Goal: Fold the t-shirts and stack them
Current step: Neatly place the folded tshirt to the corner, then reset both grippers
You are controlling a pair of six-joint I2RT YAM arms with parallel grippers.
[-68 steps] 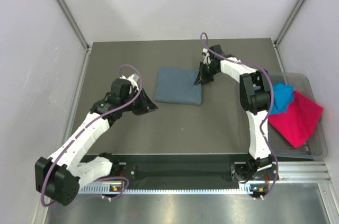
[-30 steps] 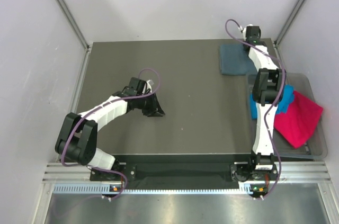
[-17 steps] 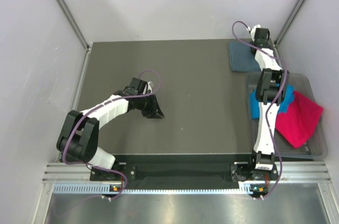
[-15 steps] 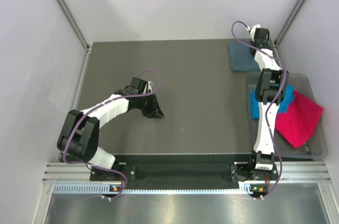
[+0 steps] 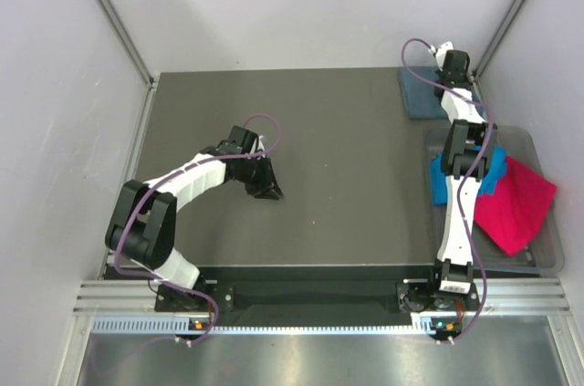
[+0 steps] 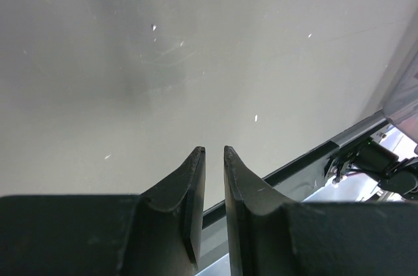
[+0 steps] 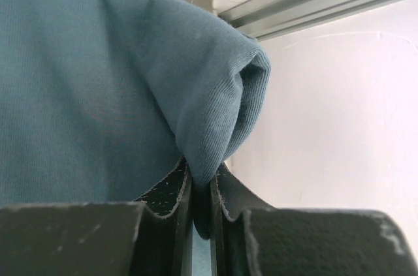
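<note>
A dark grey table (image 5: 356, 158) stands boxed in by pale walls (image 5: 301, 3). A clear tub (image 5: 536, 143) at its right edge holds a turquoise t-shirt (image 5: 494, 170) and a pink t-shirt (image 5: 516, 206). The folded slate-blue t-shirt (image 5: 419, 97) lies in the far right corner, partly under the arm. The right gripper (image 7: 201, 181) pinches a fold of it, plain from the wrist but hidden from above. The left gripper (image 6: 213, 153) hangs over bare table, jaws a narrow slit apart, holding nothing.

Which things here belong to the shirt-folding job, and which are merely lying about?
Job: folded slate-blue cloth t-shirt; bright turquoise cloth t-shirt; magenta-pink cloth t-shirt; right tool, pinching the slate-blue one.
Lying about: clear plastic tub; dark grey table.
</note>
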